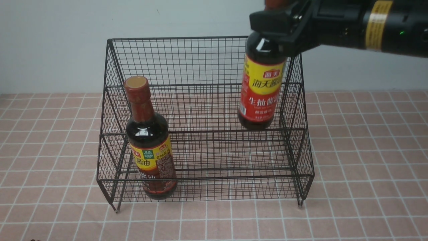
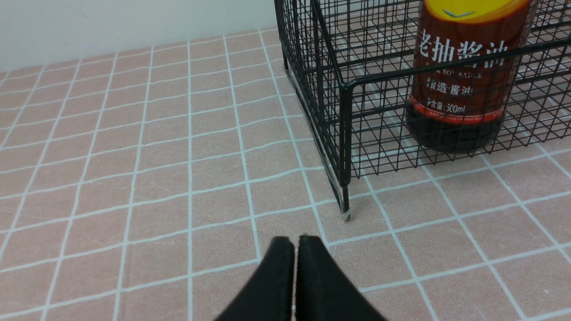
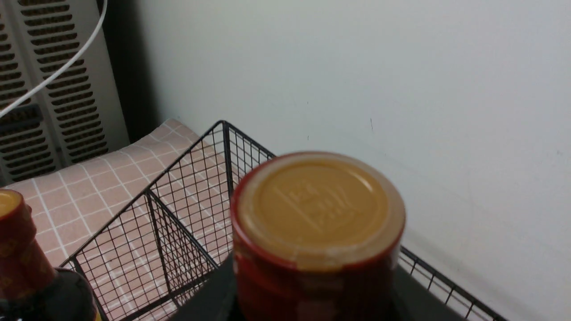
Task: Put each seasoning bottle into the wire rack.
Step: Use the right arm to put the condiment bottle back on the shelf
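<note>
One counter (image 1: 367, 150), patterned in pink tiles with white grid lines, spread under everything. One plain pale wall (image 1: 50, 43) behind it.

One large dark-brown wire-mesh rack (image 1: 200, 60) (image 2: 341, 84) (image 3: 178, 232), stepped in tiers, tall at the back, sloped at the sides, low at the front. Stands on small feet on the counter, far wider than either bottle.

One black robot arm (image 1: 367, 23) in the front view, the right one, with a yellow band round it. Reaches in from the upper right, above the rack.

Two dark soy-sauce bottles with reddish-brown necks, tan caps and yellow labels.

First, the brown-banded bottle (image 1: 152, 157) (image 2: 459, 89) (image 3: 22, 249): upright in the lowest front tier, at the rack's left end, just behind the low front rail. Rests with its base on the mesh, touched by neither pincer.

Second, the red-banded bottle (image 1: 262, 90) (image 3: 316, 214): upright in the air over the right half of the rack, close to the right side wall. Hangs with its base clear of the mesh; tier directly underneath not discernible.

Two pincers.

Right pincer (image 1: 281, 25): clamped round the neck of the red-banded bottle, just under the tan cap, bearing its whole weight.

Left pincer (image 2: 295, 244): seen only in the left wrist view, black fingers pressed together with nothing between them. Sits low over bare counter, near the rack's front left corner and outside it.
</note>
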Tool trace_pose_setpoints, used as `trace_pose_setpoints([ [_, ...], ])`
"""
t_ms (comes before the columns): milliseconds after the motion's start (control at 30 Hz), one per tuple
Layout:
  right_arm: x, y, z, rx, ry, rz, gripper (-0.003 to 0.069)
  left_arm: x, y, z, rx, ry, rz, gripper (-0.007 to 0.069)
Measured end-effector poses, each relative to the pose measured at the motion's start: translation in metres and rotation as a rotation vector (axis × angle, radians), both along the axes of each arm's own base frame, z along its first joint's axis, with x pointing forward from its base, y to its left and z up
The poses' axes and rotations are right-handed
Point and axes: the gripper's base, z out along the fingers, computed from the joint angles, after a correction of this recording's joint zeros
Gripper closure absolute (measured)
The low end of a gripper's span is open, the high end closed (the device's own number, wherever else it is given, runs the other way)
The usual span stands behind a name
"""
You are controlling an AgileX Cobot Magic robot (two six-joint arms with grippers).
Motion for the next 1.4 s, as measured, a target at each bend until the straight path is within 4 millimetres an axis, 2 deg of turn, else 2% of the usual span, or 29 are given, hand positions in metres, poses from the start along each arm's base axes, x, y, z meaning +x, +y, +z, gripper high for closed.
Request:
trace_pose_setpoints([
  [233,0.005,0.001,-0.021,-0.068,0.126,0.007,0.0383,0.0,0.0,0.0,0.0,0.0,0.0,0.0631],
  [833,0.024,0.007,-0.061,-0.003,0.354,-0.036,0.0379,0.0,0.0,0.0,0.0,0.0,0.0,0.0631],
  [1233,0.022,0.009,-0.062,-0.019,0.342,0.006,0.0354,0.0,0.0,0.0,0.0,0.0,0.0,0.0631],
  [1400,0.02,0.013,-0.058,-0.038,0.307,0.029,0.0309,0.0,0.0,0.0,0.0,0.0,0.0,0.0631],
])
